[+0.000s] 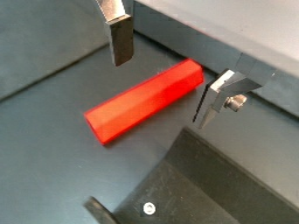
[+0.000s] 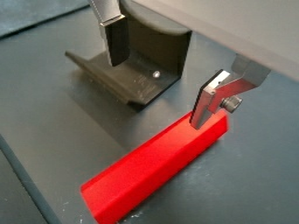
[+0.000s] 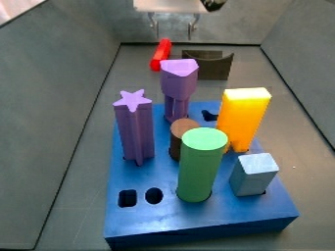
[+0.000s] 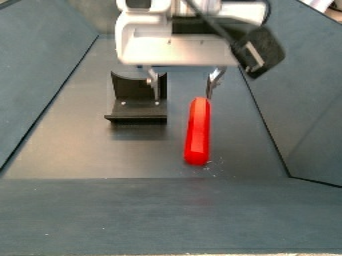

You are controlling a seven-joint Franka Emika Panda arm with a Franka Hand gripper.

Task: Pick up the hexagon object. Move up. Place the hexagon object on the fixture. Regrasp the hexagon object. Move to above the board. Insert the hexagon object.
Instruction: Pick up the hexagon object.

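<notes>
Red hexagon (image 4: 198, 129) is lying flat on the floor beside the fixture (image 4: 135, 98), the end effector (image 4: 185, 86) hovering spread apart over its far end; a side view alone is showing the board (image 3: 197, 201).

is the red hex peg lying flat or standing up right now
Lying flat. The small bright red hexagonal prism rests lengthwise on the dark floor, beside the fixture. The open gripper straddles its far end, not gripping.
</notes>
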